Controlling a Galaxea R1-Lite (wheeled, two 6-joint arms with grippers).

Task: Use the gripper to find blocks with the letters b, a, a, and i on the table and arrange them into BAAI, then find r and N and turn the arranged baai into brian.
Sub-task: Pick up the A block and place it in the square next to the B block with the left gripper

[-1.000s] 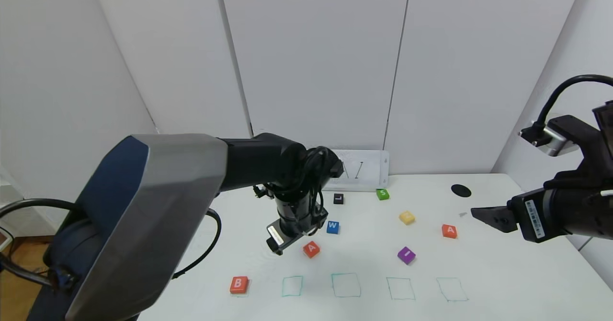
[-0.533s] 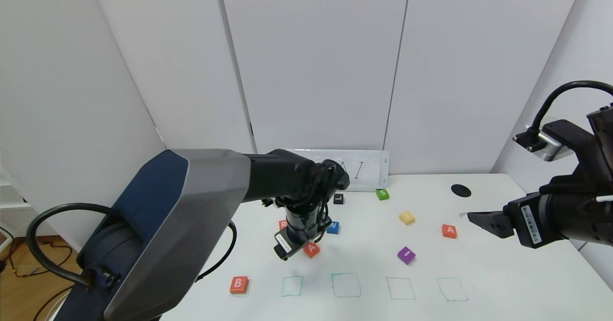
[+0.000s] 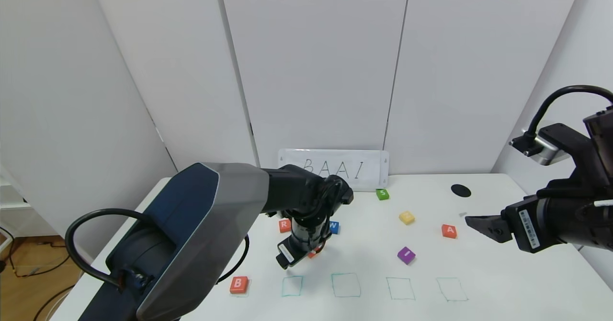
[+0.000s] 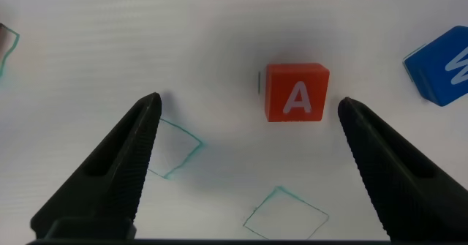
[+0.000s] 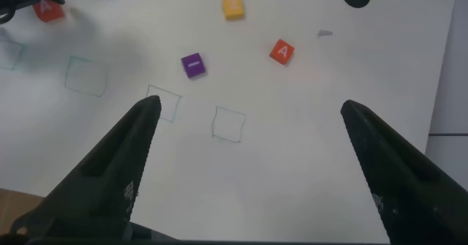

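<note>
On the table [image 3: 503,282] my left gripper [image 4: 248,104] is open and low over an orange-red A block [image 4: 296,91], which lies between its fingertips, nearer one finger. In the head view that block [image 3: 314,253] peeks out from under the left wrist. The B block [image 3: 239,284] lies at the front left. The second A [image 3: 448,231] and the purple I [image 3: 406,255] lie to the right. The r block [image 3: 284,225] sits behind the left arm. No N shows. My right gripper [image 3: 479,221] hovers open at the right, holding nothing.
Green drawn squares [image 3: 346,285] run along the front of the table, right of the B block. A blue W block [image 3: 334,226], a yellow block [image 3: 406,217] and a green S block [image 3: 382,194] lie farther back. A BAAI sign [image 3: 335,169] and a black hole [image 3: 460,190] are at the rear.
My left arm has lowered over the A block, now covering most of it and uncovering the R block and the sign. The right gripper barely moved.
</note>
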